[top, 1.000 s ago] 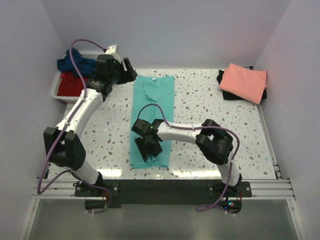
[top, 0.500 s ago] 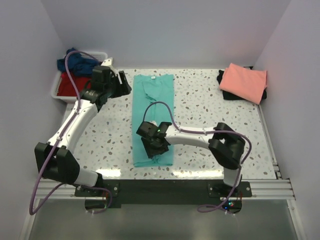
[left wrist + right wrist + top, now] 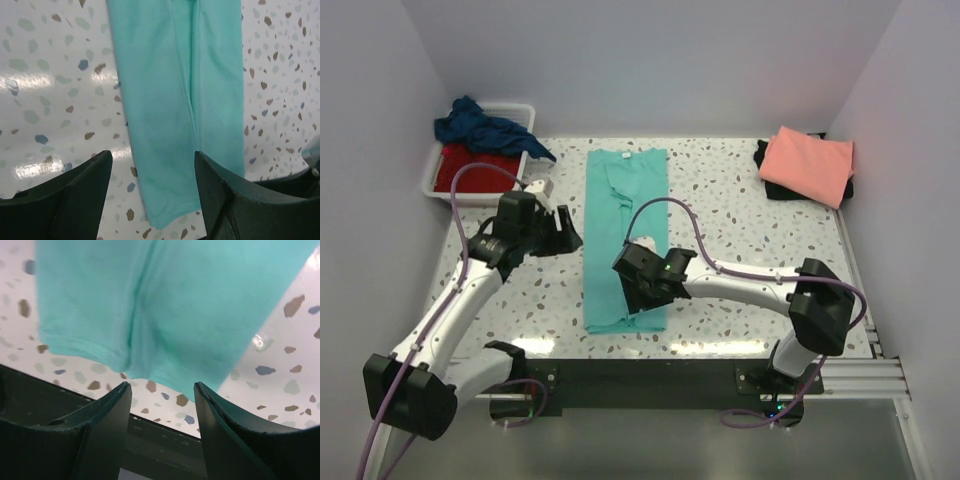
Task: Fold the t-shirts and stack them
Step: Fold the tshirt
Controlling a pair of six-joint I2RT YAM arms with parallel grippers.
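Observation:
The turquoise-teal t-shirt [image 3: 625,235] lies flat on the table as a long strip, sleeves folded in, collar at the far end. My left gripper [image 3: 568,236] is open and empty, just left of the strip's middle. In the left wrist view the shirt [image 3: 180,95] runs between and beyond the open jaws of that gripper [image 3: 152,200]. My right gripper [image 3: 640,296] is open and empty over the shirt's near hem. The right wrist view shows that hem [image 3: 170,310] just ahead of the gripper [image 3: 162,412]. The salmon-pink shirt [image 3: 808,163] lies folded on the black one [image 3: 772,186].
A white tub [image 3: 428,183] at the far left holds the navy blue shirt [image 3: 480,127] and the red shirt [image 3: 470,170]. The table's dark front rail [image 3: 45,400] runs just below the hem. Grey walls close in on three sides.
My left arm has drawn back from the collar end to beside the shirt's middle. My right gripper has shifted slightly right and risen. The shirt's near end has shifted slightly right.

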